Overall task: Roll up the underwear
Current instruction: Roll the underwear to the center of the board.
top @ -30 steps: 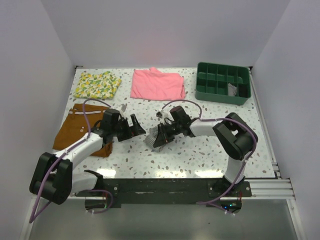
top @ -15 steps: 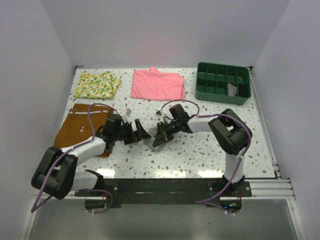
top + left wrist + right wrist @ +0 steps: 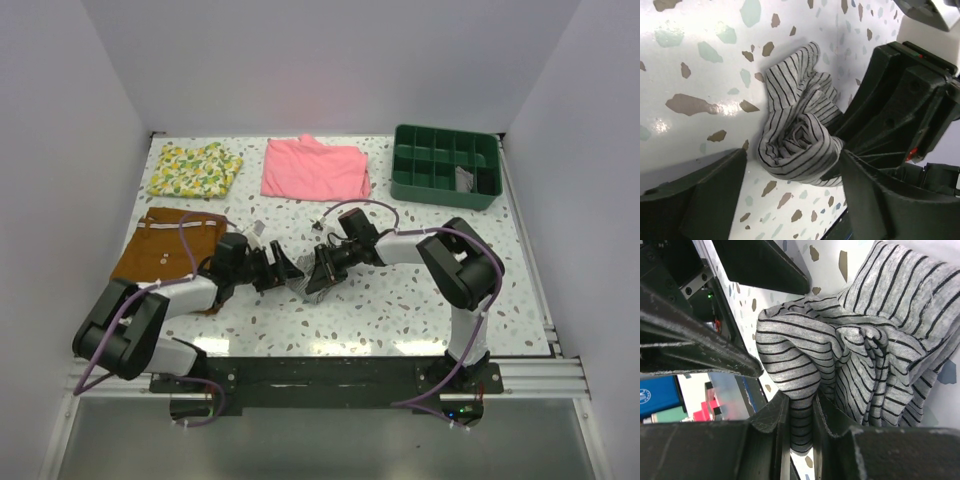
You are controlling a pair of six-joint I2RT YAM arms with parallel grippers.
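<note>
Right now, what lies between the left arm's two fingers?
The bunched underwear lies between the left fingers, seen in the left wrist view.

You have bright, even overhead light; the table (image 3: 400, 300) glares softly along its near edge. In your wrist views the fingers (image 3: 700, 450) look dark and blurred, the underwear (image 3: 805, 355) sharp.

No writing, label or number is legible anywhere.

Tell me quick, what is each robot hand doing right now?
Left gripper: open, straddling the underwear.
Right gripper: shut, pinching the underwear.
</note>
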